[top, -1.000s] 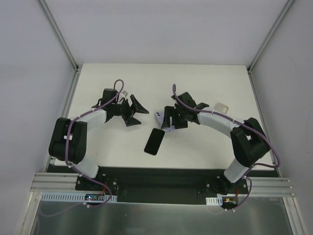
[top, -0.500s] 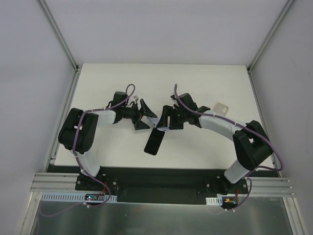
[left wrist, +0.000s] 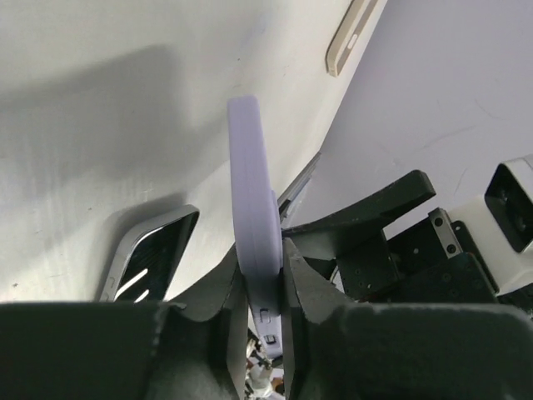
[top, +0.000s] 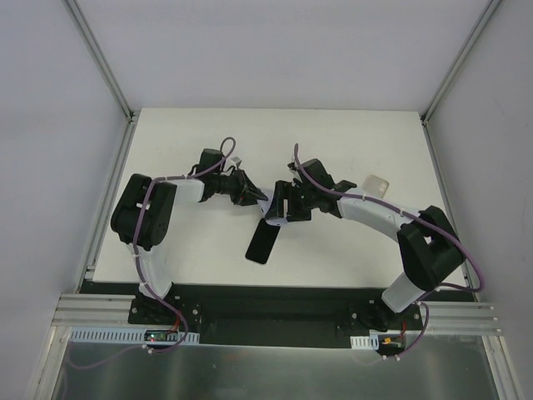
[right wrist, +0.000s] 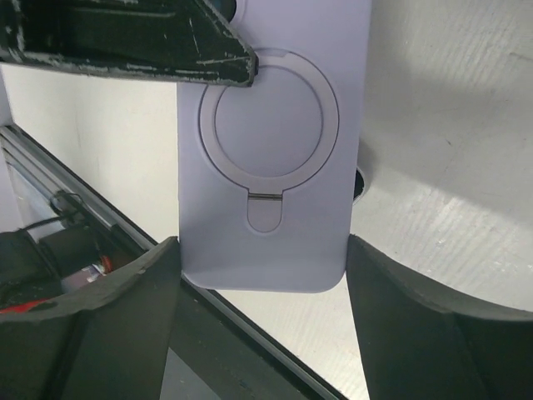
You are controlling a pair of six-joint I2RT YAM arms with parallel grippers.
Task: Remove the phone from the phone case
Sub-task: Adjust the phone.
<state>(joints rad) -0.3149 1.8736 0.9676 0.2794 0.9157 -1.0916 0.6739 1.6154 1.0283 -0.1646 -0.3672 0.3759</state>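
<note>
We see L hand (top: 252,194) & R hand (top: 281,208) both clamped on the lilac case (right wrist: 275,167) over the counter (top: 350,250), w/ the phone (top: 264,242) out of it, flat just beside.

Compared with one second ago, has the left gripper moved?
Yes. Judged against the phone lying on the table, the left gripper has moved right in the top view and now pinches the phone case.
</note>
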